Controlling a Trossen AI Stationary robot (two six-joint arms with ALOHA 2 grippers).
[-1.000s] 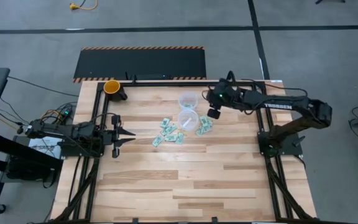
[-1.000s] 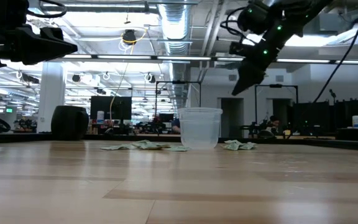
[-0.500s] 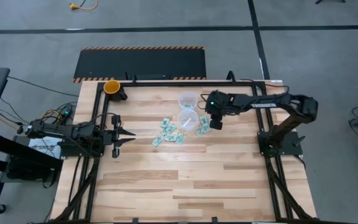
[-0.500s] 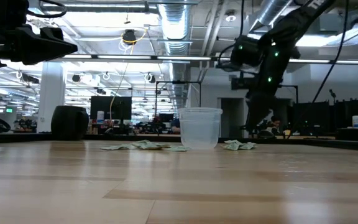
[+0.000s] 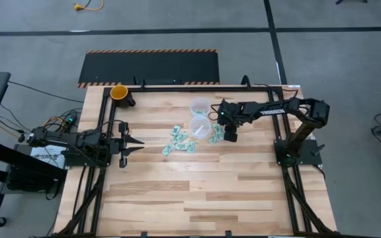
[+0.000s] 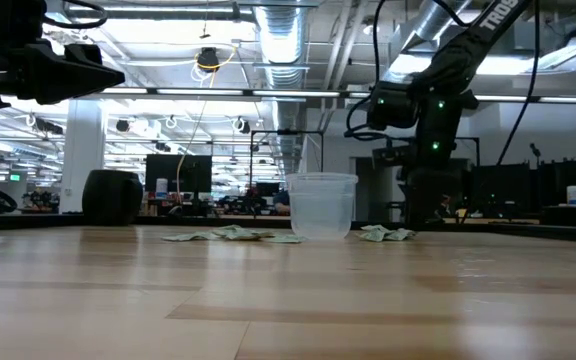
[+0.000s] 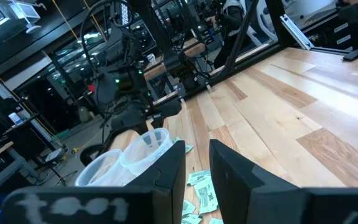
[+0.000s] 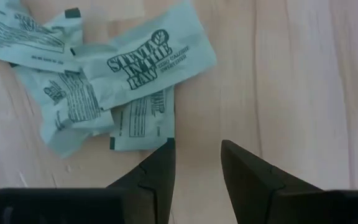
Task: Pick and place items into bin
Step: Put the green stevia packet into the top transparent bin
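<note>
The right gripper (image 8: 196,163) hangs low over the wooden worktop (image 5: 197,192), its two dark fingers (image 8: 151,171) a little apart with only bare wood showing between them and nothing clamped. Just ahead of the fingertips, and a little to one side of the gap, lies a small overlapping bunch of green-and-white packets (image 8: 89,78); the nearest packet sits just beside one fingertip, though whether they touch cannot be told. The uppermost packet (image 8: 151,59) lies printed side up, tilted across the others. In the high view this bunch (image 5: 217,134) lies just beside the gripper (image 5: 230,136), on its side toward the worktop's middle.

Farther out from the right gripper, past that bunch, stand two clear plastic cups (image 5: 200,125), one close behind the other (image 5: 200,105). Beyond the cups a second, looser scatter of packets (image 5: 180,140) is spread flat on the wood.

Well apart, on the far side of that scatter, the left gripper (image 5: 139,143) waits at the worktop's edge, its fingers (image 7: 166,177) slightly apart and holding nothing, pointing toward the cups and packets. A black round bin (image 5: 119,92), orange inside, sits at the worktop's corner near the left arm.
</note>
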